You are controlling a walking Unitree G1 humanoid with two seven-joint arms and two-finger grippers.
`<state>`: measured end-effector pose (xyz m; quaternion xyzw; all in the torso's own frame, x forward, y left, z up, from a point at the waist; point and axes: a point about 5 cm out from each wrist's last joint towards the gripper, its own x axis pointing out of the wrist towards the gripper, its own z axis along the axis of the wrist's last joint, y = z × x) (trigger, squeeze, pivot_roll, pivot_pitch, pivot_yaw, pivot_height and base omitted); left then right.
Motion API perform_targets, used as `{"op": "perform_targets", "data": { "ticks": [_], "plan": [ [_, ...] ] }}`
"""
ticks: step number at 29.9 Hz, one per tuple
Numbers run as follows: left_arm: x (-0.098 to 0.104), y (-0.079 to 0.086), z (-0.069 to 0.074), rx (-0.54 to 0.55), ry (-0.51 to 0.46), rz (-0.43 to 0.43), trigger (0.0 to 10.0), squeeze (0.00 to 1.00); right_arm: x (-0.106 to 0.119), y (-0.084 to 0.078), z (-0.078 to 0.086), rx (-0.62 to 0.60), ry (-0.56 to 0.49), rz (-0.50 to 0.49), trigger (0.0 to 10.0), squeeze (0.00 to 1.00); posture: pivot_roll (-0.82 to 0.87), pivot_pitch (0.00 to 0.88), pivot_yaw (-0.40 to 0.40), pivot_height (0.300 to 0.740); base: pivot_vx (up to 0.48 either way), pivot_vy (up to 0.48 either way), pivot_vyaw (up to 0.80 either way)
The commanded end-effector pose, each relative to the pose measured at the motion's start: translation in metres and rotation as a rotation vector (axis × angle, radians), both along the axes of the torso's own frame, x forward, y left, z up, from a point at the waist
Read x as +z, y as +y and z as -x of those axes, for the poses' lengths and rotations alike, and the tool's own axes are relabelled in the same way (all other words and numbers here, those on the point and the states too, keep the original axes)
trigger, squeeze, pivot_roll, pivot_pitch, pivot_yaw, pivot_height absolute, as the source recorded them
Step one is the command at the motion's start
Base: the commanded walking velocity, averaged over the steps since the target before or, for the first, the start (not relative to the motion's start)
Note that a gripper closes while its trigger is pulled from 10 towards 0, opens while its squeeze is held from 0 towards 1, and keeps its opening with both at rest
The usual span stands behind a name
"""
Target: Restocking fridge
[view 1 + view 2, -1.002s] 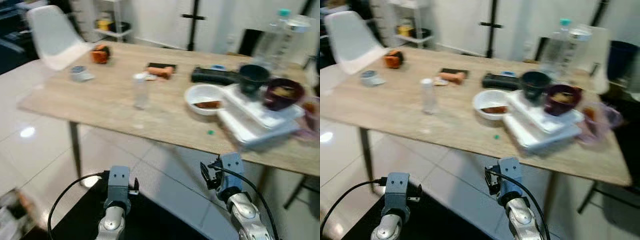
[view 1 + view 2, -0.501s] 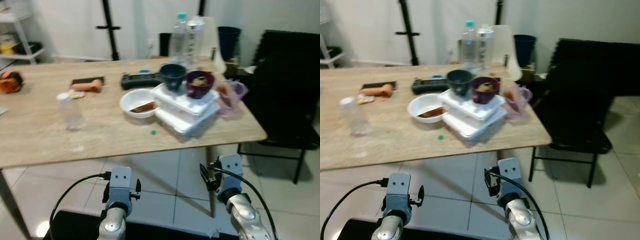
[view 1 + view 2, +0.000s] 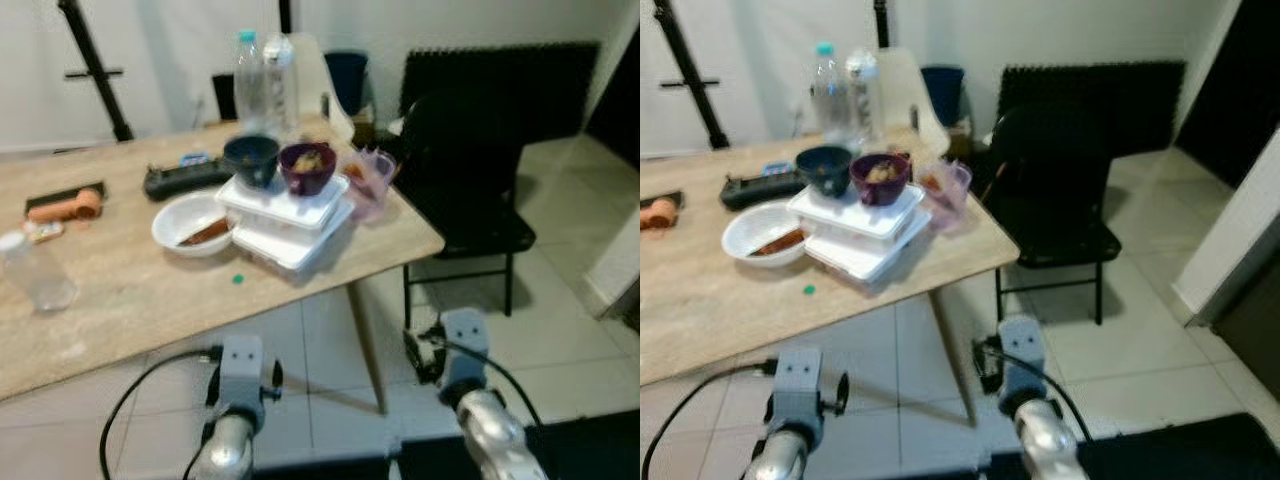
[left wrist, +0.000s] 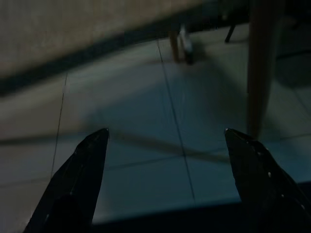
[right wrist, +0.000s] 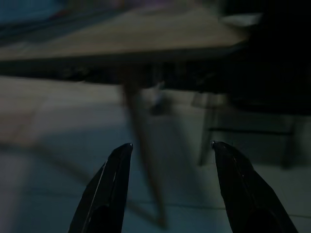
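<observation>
Our view has swung right since a second ago; the wooden counter [image 3: 150, 290] with stacked white containers [image 3: 285, 215] now sits left. We should square up before reaching, both left gripper [image 4: 165, 145] and right gripper [image 5: 170, 155] low with jaws apart.

Both arms are silver-grey, with rounded metallic forearms that end in boxy, pale grey wrist blocks. A thin black cable loops out from the left arm [image 3: 232, 420] and another curves along the right arm [image 3: 470, 400]. Each gripper has two long, tapering black fingers [image 4: 77, 179] with matte surfaces, some faintly speckled [image 5: 109, 187].
</observation>
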<state>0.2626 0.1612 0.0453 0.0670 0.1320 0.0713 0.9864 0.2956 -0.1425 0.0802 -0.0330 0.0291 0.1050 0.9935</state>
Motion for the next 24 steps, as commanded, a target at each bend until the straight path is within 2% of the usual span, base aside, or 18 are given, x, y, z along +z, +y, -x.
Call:
{"op": "perform_targets", "data": {
  "ticks": [1, 7, 8, 10, 12, 15, 16, 18, 19, 20, 22, 23, 24],
  "plan": [
    [-0.006, 0.010, 0.006, 0.050, 0.027, -0.030, 10.0, 0.00, -0.006, 0.006, 0.004, 0.014, 0.021, -0.008, 10.0, 0.00, -0.09, 0.105, 0.021, 0.710, 0.000, 0.000, 0.00],
    [-0.007, 0.024, 0.012, 0.139, 0.035, -0.072, 10.0, 0.00, -0.004, 0.008, 0.003, 0.025, 0.012, -0.009, 10.0, 0.00, -0.08, 0.108, 0.025, 0.710, 0.000, 0.000, 0.00],
    [-0.008, 0.034, 0.021, 0.181, 0.049, -0.091, 10.0, 0.00, 0.002, 0.013, 0.001, 0.059, -0.005, -0.012, 10.0, 0.00, -0.08, 0.109, 0.028, 0.710, 0.000, 0.000, 0.00],
    [-0.007, 0.039, 0.030, 0.187, 0.053, -0.093, 10.0, 0.00, 0.012, 0.020, 0.000, 0.105, -0.041, -0.006, 10.0, 0.00, -0.08, 0.110, 0.029, 0.710, 0.000, 0.000, 0.00],
    [-0.007, 0.040, 0.033, 0.186, 0.052, -0.092, 10.0, 0.00, 0.016, 0.023, -0.001, 0.121, -0.058, -0.003, 10.0, 0.00, -0.08, 0.110, 0.029, 0.710, 0.000, 0.000, 0.00],
    [0.005, 0.040, 0.046, 0.115, 0.007, -0.058, 10.0, 0.00, 0.037, 0.030, -0.006, 0.130, -0.136, 0.019, 10.0, 0.00, -0.07, 0.118, 0.031, 0.710, 0.000, 0.000, 0.00],
    [0.005, 0.040, 0.046, 0.115, 0.007, -0.058, 10.0, 0.00, 0.037, 0.030, -0.006, 0.130, -0.136, 0.019, 10.0, 0.00, -0.07, 0.118, 0.031, 0.710, 0.000, 0.000, 0.00],
    [0.015, 0.039, 0.054, 0.004, -0.016, -0.044, 10.0, 0.00, 0.048, 0.029, -0.008, 0.094, -0.180, 0.032, 10.0, 0.00, -0.06, 0.126, 0.031, 0.710, 0.000, 0.000, 0.00],
    [0.018, 0.039, 0.062, -0.078, -0.004, -0.027, 10.0, 0.00, 0.053, 0.025, -0.009, 0.065, -0.203, 0.035, 10.0, 0.00, -0.06, 0.128, 0.032, 0.710, 0.000, 0.000, 0.00],
    [0.018, 0.039, 0.062, -0.078, -0.004, -0.027, 10.0, 0.00, 0.053, 0.025, -0.009, 0.065, -0.203, 0.035, 10.0, 0.00, -0.06, 0.128, 0.032, 0.710, 0.000, 0.000, 0.00],
    [0.022, 0.040, 0.076, -0.187, 0.032, 0.001, 10.0, 0.00, 0.057, 0.019, -0.009, 0.023, -0.227, 0.052, 10.0, 0.00, -0.06, 0.131, 0.033, 0.710, 0.000, 0.000, 0.00],
    [0.022, 0.040, 0.076, -0.187, 0.032, 0.001, 10.0, 0.00, 0.057, 0.019, -0.009, 0.023, -0.227, 0.052, 10.0, 0.00, -0.06, 0.131, 0.033, 0.710, 0.000, 0.000, 0.00],
    [0.025, 0.041, 0.082, -0.235, 0.051, 0.019, 10.0, 0.00, 0.059, 0.015, -0.008, 0.007, -0.234, 0.062, 10.0, 0.00, -0.06, 0.134, 0.032, 0.710, 0.000, 0.000, 0.00]
  ]
}}
